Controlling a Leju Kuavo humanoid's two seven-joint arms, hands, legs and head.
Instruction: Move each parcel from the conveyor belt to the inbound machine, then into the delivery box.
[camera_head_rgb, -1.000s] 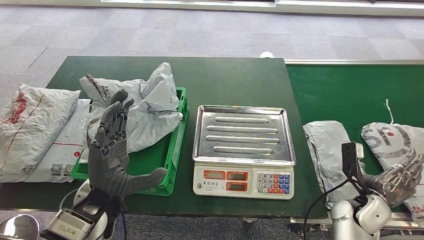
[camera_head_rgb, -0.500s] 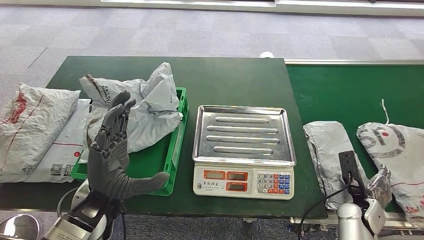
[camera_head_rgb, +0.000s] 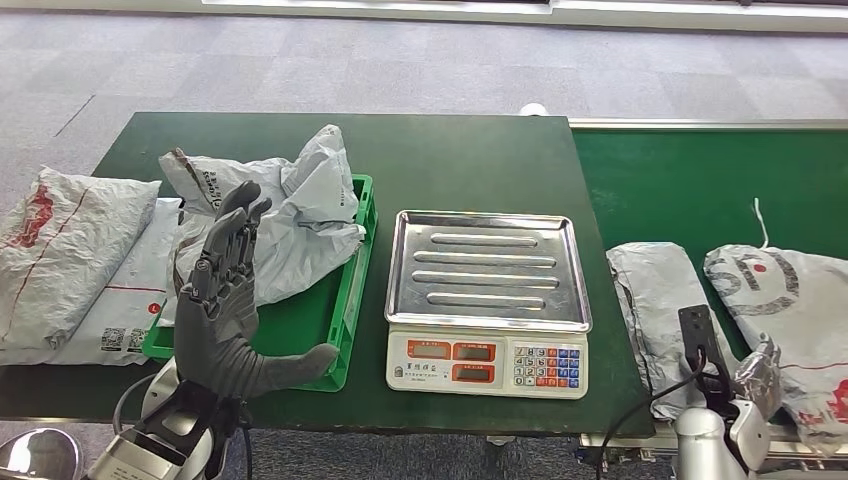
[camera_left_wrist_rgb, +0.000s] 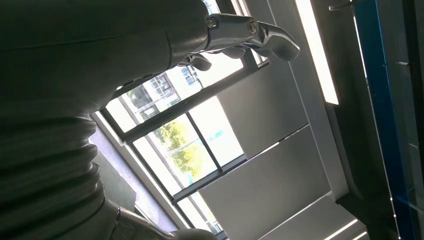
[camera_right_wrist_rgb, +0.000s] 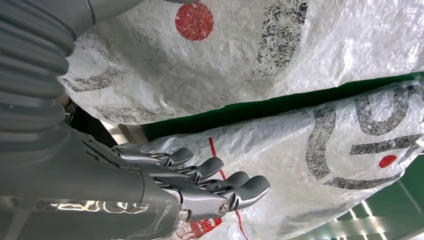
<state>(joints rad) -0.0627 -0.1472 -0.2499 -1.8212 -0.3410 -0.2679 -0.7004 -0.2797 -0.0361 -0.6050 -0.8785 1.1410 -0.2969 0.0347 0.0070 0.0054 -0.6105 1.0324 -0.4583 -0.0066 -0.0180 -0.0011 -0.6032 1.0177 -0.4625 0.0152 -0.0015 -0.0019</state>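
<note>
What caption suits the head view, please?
Left hand raised open by the crate; scale empty, parcels waiting on the belt.

Two grey parcels (camera_head_rgb: 655, 300) (camera_head_rgb: 790, 300) lie side by side on the green conveyor belt (camera_head_rgb: 690, 180).

Two grey plastic mailer parcels (camera_head_rgb: 658, 310) (camera_head_rgb: 785, 310) lie on the green conveyor belt (camera_head_rgb: 700, 180) at three o'clock. One steel-topped white weighing scale (camera_head_rgb: 487, 300) sits at centre. One green plastic crate (camera_head_rgb: 340, 310) at nine o'clock holds one crumpled grey bag (camera_head_rgb: 290, 215). Two flat white parcels (camera_head_rgb: 60, 250) (camera_head_rgb: 125, 300) lie farther out at nine o'clock.
</note>
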